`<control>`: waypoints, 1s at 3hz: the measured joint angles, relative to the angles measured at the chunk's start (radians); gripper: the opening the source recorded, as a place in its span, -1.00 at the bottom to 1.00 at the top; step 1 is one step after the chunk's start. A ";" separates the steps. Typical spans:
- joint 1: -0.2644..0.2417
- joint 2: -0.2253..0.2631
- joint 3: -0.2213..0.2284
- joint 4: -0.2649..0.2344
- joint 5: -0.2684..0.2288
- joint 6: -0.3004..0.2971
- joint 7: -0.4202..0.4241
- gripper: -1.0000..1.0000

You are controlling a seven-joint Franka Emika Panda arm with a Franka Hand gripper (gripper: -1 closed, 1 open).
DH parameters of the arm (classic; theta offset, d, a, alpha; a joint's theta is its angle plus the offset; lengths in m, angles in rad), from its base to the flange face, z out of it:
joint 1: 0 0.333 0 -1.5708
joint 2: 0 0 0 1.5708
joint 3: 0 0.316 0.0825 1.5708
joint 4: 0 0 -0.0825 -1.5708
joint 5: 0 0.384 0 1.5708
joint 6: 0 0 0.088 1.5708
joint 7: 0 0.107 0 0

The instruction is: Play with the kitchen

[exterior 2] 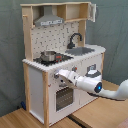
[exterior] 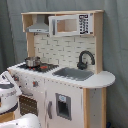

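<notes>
At kitchen [exterior 2: 62, 60] front, below stove edge — gripper [exterior 2: 58, 75] pressed near knob panel above oven door [exterior 2: 63, 96]; grip state cannot tell. Kitchen stands on wood surface [exterior 2: 20, 120]. Risk: sideways shove tips pot [exterior 2: 48, 55] off stove, or fingers jam on door handle.

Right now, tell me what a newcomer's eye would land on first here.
The tall toy kitchen fills both exterior views, white panels framed in light wood. A small metal pot sits on its stove beside the black faucet and grey sink. The white robot arm reaches toward the oven front.
</notes>
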 joint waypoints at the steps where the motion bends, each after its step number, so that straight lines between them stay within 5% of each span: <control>1: -0.015 -0.004 0.005 0.057 0.000 -0.076 0.033 1.00; 2: -0.036 -0.010 -0.011 0.096 -0.036 -0.112 0.006 1.00; 3: -0.036 -0.010 -0.010 0.095 -0.036 -0.112 0.006 -1.00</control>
